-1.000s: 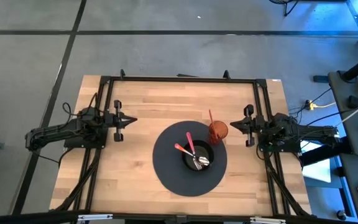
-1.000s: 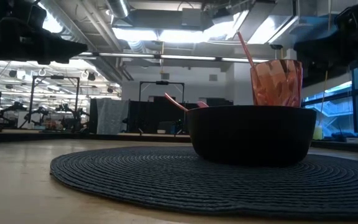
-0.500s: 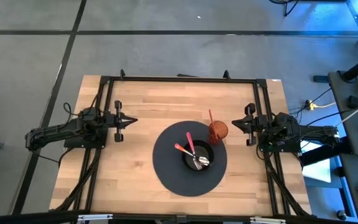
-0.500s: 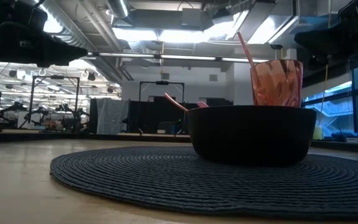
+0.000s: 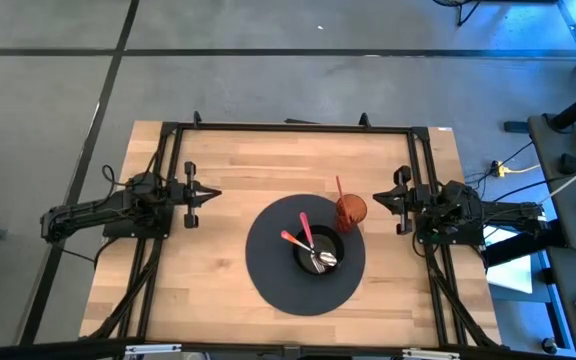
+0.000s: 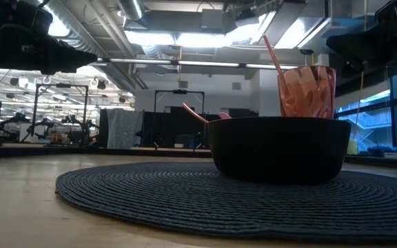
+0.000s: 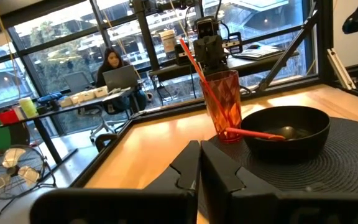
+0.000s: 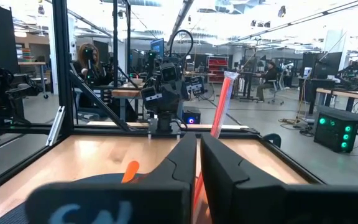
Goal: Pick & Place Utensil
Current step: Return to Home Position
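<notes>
A black bowl (image 5: 319,256) sits on a round dark placemat (image 5: 273,280). Two pink-handled utensils (image 5: 305,230) lie in the bowl, heads down and handles leaning on its rim; the left wrist view shows one pink handle (image 7: 253,133). An orange cup (image 5: 351,211) stands at the mat's far right edge, with a thin red utensil (image 5: 339,187) leaning inside it. My left gripper (image 5: 214,193) hovers shut over the bare wood left of the mat. My right gripper (image 5: 373,200) is shut just right of the cup, touching nothing.
The wooden tabletop (image 5: 228,160) is bare on its far half and near left. A black frame rail (image 5: 288,127) runs around the table. Beyond the table, a person (image 7: 112,62) sits at a desk in the room.
My right gripper has risen a little. The cup, bowl and utensils have stayed put.
</notes>
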Robot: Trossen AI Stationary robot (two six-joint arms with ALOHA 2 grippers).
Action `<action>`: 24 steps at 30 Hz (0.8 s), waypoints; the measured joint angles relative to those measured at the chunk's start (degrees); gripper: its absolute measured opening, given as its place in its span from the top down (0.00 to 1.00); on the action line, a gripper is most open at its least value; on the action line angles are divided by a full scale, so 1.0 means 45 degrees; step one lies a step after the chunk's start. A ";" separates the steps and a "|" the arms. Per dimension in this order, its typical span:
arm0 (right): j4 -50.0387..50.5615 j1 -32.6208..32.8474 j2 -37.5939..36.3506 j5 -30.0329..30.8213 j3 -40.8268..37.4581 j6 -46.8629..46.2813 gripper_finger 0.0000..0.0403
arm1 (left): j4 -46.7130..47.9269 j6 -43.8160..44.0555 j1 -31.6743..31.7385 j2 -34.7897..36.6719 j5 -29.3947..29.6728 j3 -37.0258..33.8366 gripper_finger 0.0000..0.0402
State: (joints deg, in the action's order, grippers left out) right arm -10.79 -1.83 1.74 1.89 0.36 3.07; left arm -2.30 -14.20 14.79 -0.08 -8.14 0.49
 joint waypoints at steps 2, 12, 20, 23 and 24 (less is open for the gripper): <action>0.0005 0.0000 0.0000 0.0000 0.0000 0.0000 0.94 | -0.0002 0.0000 0.0000 0.0000 -0.0004 0.0000 0.98; 0.0005 0.0000 0.0000 0.0000 0.0000 0.0000 0.94 | -0.0002 0.0000 0.0000 0.0000 -0.0005 0.0000 0.98; 0.0005 0.0000 0.0000 0.0000 0.0000 -0.0002 0.94 | -0.0002 0.0000 0.0000 0.0000 -0.0005 0.0000 0.99; 0.0010 0.0000 0.0000 0.0000 0.0000 -0.0003 0.94 | -0.0002 -0.0003 0.0000 0.0000 -0.0005 0.0000 0.99; 0.0008 0.0000 0.0000 0.0002 0.0000 -0.0002 0.94 | -0.0002 0.0000 0.0000 0.0000 -0.0005 0.0000 0.99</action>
State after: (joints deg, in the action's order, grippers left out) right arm -10.75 -1.83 1.74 1.90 0.36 3.06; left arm -2.31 -14.20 14.79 -0.08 -8.16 0.49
